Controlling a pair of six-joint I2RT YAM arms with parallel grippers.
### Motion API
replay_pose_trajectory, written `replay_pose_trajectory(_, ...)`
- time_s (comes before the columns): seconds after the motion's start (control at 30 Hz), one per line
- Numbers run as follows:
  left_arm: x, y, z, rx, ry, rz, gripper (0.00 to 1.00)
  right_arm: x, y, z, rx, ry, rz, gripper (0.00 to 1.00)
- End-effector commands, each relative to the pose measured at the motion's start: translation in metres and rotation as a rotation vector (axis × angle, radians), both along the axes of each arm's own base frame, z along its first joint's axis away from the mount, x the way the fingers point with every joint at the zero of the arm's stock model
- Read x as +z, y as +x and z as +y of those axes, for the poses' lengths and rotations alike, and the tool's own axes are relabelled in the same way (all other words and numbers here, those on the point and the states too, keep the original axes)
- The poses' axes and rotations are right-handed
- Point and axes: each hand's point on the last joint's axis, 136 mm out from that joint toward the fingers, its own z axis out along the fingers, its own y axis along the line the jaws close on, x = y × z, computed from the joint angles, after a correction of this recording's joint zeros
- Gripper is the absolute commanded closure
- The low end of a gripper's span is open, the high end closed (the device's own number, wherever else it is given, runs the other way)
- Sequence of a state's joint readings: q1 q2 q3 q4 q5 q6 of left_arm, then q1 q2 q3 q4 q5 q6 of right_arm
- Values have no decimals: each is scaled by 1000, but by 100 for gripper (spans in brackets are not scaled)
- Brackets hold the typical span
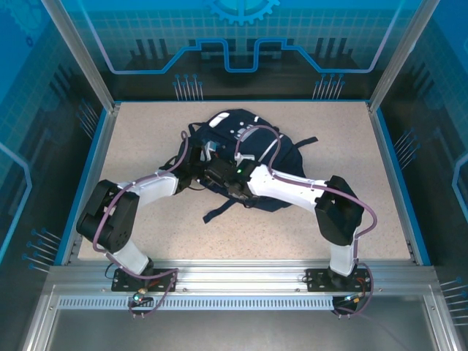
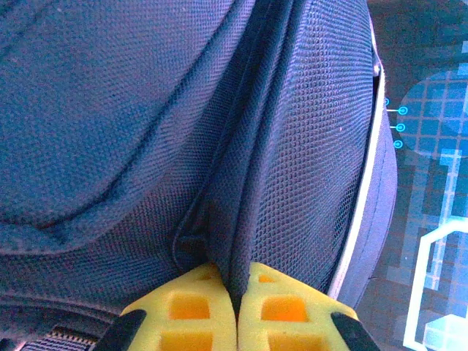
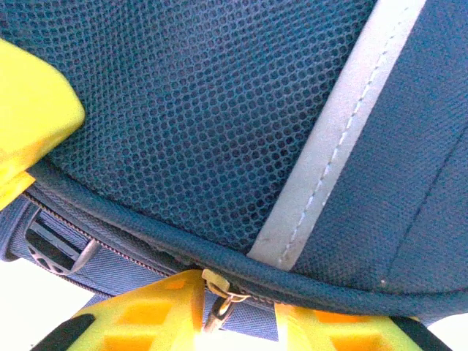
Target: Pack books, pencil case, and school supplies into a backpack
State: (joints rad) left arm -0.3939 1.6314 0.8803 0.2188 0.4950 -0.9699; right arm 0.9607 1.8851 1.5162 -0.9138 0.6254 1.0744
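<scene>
Speckled table [image 1: 131, 146] carries the backpack [image 1: 292, 157] just 12 o'clock of centre, left gripper [image 2: 236, 285] pinched on a fabric fold, right gripper [image 3: 238, 292] narrowly parted around the zipper pull [image 3: 219, 303] at 6 o'clock; zip-work looks in hand, next needing a firm close on that pull.

Navy white-striped backpack [image 1: 296, 159] flat at mid table [image 1: 146, 146], dark straps loose.
</scene>
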Motion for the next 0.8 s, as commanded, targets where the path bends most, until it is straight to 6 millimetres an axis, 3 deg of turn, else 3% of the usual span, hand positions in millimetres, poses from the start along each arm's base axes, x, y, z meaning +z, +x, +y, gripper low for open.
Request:
replay_pose_trajectory(0.0, 22, -6, -17, -89, -54, -45, 100, 8, 22, -9, -9, -55, -59, 71)
replay_pose_trajectory(0.3, 14, -4, -9, -57, -5, -41, 100, 12, 13, -30, -48, -89, -58, 99)
replay_pose_trajectory(0.63, -15, 6, 37, 63, 105, -6, 100, 22, -21, -104, -100, -198, -73, 100)
replay_pose_trajectory(0.77, -17, 9, 45, 75, 112, -7, 100, 23, -23, -121, -105, -212, -72, 100)
